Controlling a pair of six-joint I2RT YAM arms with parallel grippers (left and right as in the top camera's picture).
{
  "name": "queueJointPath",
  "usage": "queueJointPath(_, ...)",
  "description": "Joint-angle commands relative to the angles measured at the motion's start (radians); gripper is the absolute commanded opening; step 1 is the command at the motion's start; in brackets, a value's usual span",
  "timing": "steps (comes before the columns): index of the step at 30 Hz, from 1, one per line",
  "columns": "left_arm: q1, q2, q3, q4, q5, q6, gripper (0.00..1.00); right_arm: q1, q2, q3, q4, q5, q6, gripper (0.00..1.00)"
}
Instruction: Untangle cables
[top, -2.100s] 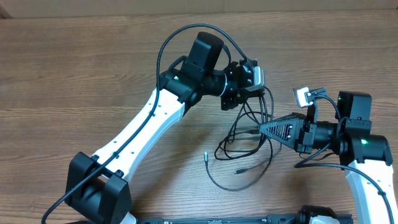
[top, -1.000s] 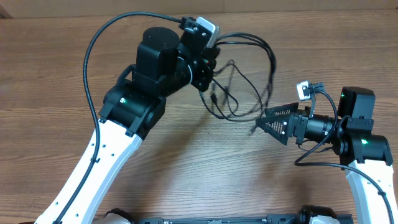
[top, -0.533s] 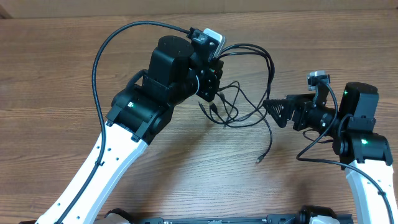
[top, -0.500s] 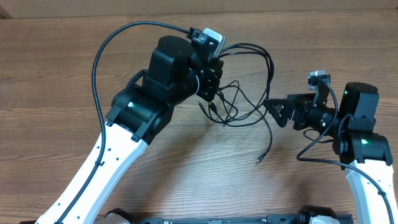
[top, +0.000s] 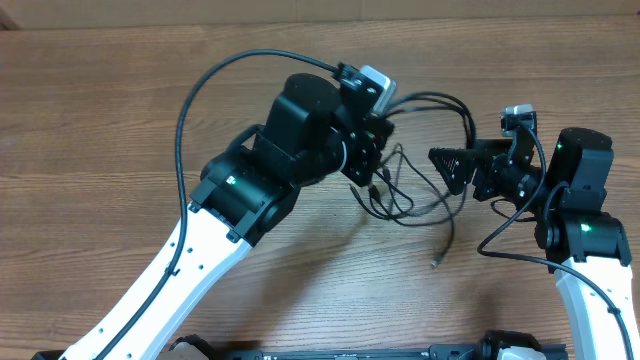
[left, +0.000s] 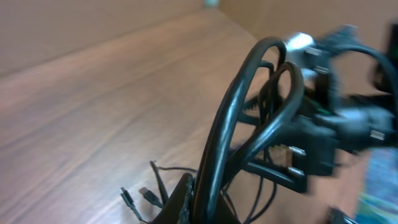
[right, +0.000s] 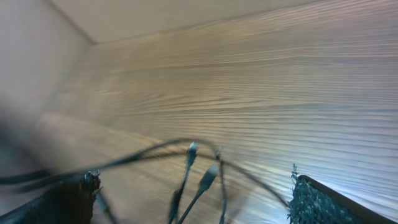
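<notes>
The cables (top: 420, 195) are thin black cords hanging in a tangle between the two arms. One loose plug end (top: 436, 263) trails onto the wood. My left gripper (top: 374, 168) is shut on the cables (left: 249, 118), which rise in loops from its fingertips (left: 186, 202). Two small plugs (left: 140, 198) dangle beside them. My right gripper (top: 446, 164) stands open just right of the tangle, pointing left. In the right wrist view its gripper (right: 196, 202) is wide apart, with strands and two plugs (right: 200, 165) hanging between the fingers (right: 311, 199), not gripped.
The wooden table (top: 120, 120) stretches to the left and back. The left arm's thick black cable (top: 215, 85) arcs over its upper arm. The right arm's body (top: 585, 210) stands near the right edge.
My left gripper has carried the tangle up, away from the right gripper. The trailing plug end has slid right. The right gripper has shifted slightly down and opened.
</notes>
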Motion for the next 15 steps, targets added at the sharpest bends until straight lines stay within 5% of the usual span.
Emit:
queueJointPath(1, -0.021, -0.024, 0.011, -0.026, 0.139, -0.021, 0.04, 0.004, -0.013, 0.012, 0.006, 0.245, 0.001, 1.00)
queueJointPath(7, 0.004, -0.028, 0.011, -0.204, 0.125, 0.057, 0.04, 0.003, -0.013, 0.012, 0.006, 0.624, 0.034, 1.00)
queueJointPath(15, 0.105, -0.034, 0.011, -0.406, -0.467, 0.061, 0.04, 0.002, -0.013, 0.012, 0.006, 0.787, 0.045, 1.00)
